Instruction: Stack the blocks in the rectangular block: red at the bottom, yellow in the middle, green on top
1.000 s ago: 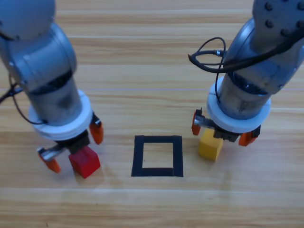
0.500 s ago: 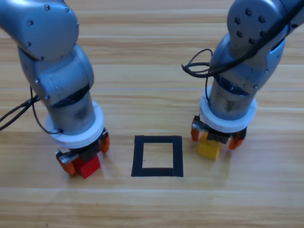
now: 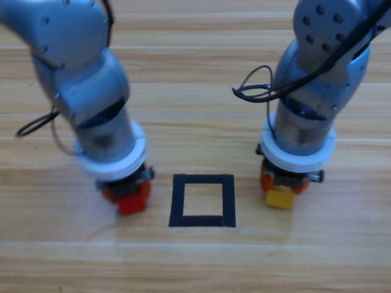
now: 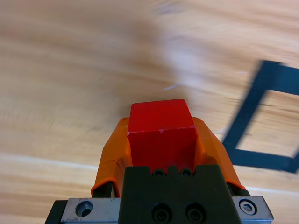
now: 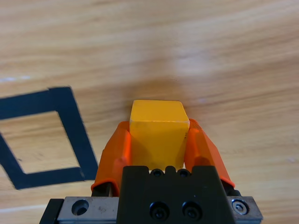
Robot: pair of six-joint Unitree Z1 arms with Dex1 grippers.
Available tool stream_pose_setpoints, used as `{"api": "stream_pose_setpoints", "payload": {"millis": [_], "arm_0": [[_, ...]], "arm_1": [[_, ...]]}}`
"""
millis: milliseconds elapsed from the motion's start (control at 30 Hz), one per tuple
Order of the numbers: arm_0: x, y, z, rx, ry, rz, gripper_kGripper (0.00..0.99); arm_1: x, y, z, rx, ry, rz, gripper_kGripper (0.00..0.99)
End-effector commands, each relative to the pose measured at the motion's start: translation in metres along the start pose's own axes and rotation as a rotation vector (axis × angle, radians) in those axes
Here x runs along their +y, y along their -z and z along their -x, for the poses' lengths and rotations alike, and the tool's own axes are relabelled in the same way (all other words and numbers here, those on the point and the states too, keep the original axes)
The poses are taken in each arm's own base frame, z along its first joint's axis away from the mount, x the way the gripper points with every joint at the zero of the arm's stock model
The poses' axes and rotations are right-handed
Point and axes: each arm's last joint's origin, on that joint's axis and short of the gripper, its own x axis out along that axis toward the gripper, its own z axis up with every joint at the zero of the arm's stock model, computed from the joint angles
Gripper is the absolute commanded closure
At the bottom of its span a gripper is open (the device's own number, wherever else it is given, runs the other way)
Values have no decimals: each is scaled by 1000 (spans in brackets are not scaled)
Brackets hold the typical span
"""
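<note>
My left gripper (image 3: pixel 127 194) is shut on the red cube (image 3: pixel 131 204), just left of the black tape rectangle (image 3: pixel 203 200). In the left wrist view the red cube (image 4: pixel 161 133) sits clamped between the orange jaws, with the tape rectangle (image 4: pixel 254 123) off to the right. On the rectangle's right side my right gripper (image 3: pixel 282 186) is shut on the yellow cube (image 3: pixel 280 198). The right wrist view shows the yellow cube (image 5: pixel 158 128) between the jaws and the tape rectangle (image 5: pixel 77 130) at the left. Bare wood fills the rectangle. The green cube is out of view.
A black cable (image 3: pixel 253 91) loops off the right arm above the table. Another cable (image 3: pixel 36 125) hangs beside the left arm. The wooden table (image 3: pixel 195 262) stretches below the rectangle.
Both grippers have closed on their cubes. The left arm has carried the red cube a little to the right, toward the rectangle. The right arm has shifted slightly with the yellow cube.
</note>
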Motion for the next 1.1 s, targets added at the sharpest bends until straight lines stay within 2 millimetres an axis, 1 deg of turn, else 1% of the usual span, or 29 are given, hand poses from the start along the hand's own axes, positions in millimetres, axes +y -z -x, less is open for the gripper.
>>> {"api": "stream_pose_setpoints", "payload": {"millis": [33,100,167,233,333,400,467,700,933,1100], "arm_0": [[-31,12,-7,15,20,-218,939],[-43,21,-5,10,41,-298,939],[-52,26,-7,13,49,-357,939],[-63,31,-12,20,47,-416,939],[-78,40,-16,31,32,-480,939],[-89,45,-18,38,14,-518,939],[-93,48,-20,42,7,-537,939],[-103,48,-28,39,-13,-518,938],[-113,45,-34,13,-25,-408,933],[-113,43,-30,-3,-23,-323,932]], "arm_1": [[-31,-2,65,-24,5,63,786],[-40,1,82,-37,-15,86,786],[-48,5,92,-44,-29,108,786],[-50,8,95,-29,-43,131,786],[-52,10,93,-6,-44,132,786],[-55,11,97,-13,-51,139,786],[-56,12,99,-17,-54,146,786],[-55,12,97,-11,-50,149,786],[-54,11,94,-8,-45,157,786],[-52,10,91,-4,-40,161,786]]}}
